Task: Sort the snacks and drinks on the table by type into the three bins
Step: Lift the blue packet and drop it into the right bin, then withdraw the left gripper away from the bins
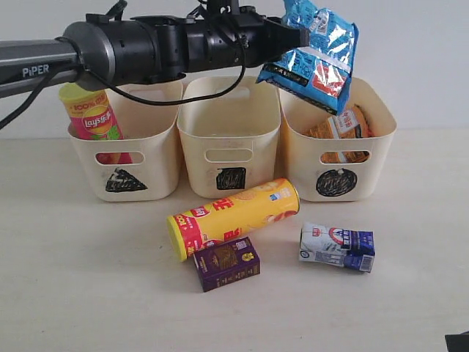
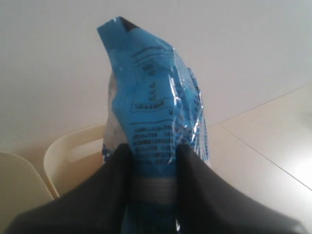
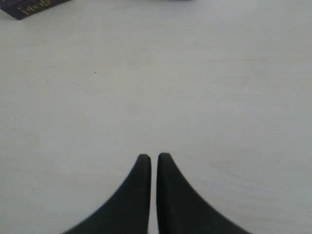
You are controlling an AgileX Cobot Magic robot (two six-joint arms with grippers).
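My left gripper [image 1: 297, 37] reaches across the bins and is shut on a blue crinkly packet [image 1: 315, 55], which hangs above the circle bin [image 1: 341, 158]; the left wrist view shows the packet [image 2: 153, 112] pinched between the fingers [image 2: 197, 180]. An orange packet [image 1: 344, 125] lies inside that bin. A pink Lay's tube [image 1: 91, 117] stands in the triangle bin [image 1: 124, 158]. The square bin [image 1: 229, 147] shows nothing inside. On the table [image 1: 80, 279] lie a yellow Lay's tube [image 1: 234, 216], a purple box [image 1: 227, 264] and a white-and-blue carton [image 1: 337, 247]. My right gripper [image 3: 153, 157] is shut, empty, over bare table.
The left arm's black body [image 1: 146, 48] spans above the triangle and square bins. A corner of the purple box [image 3: 29, 7] shows at the edge of the right wrist view. A dark corner of the right arm [image 1: 458, 342] sits at the front right.
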